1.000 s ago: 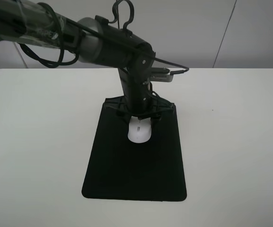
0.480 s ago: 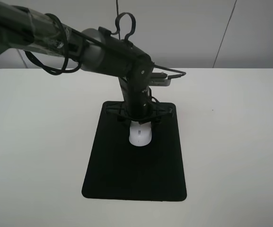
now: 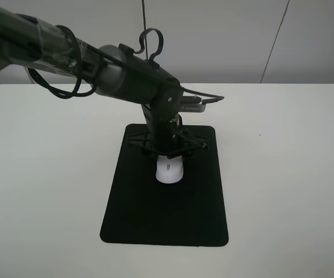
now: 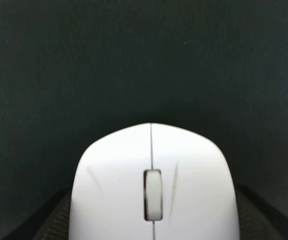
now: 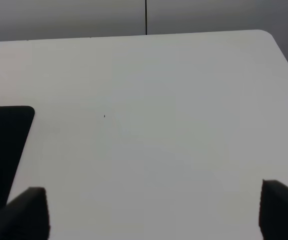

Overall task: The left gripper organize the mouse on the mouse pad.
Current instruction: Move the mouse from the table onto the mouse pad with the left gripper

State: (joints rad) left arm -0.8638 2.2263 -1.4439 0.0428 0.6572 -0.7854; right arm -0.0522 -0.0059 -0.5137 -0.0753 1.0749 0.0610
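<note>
Clamping mouse [image 3: 169,171]: left pincer [image 3: 169,157]
mouse pad [image 3: 155,214]: under mouse, on desk [image 3: 282,174]
right pincer [image 5: 153,212]: apart

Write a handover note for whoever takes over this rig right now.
Grippers: the left gripper is shut on the mouse, its fingers at both sides. The right gripper is open and empty, over the bare table beside the pad.
Things: the mouse rests on the mouse pad, in its far half.
Done: mouse is on the pad.
Left: likely final positioning, then release and withdraw.
</note>
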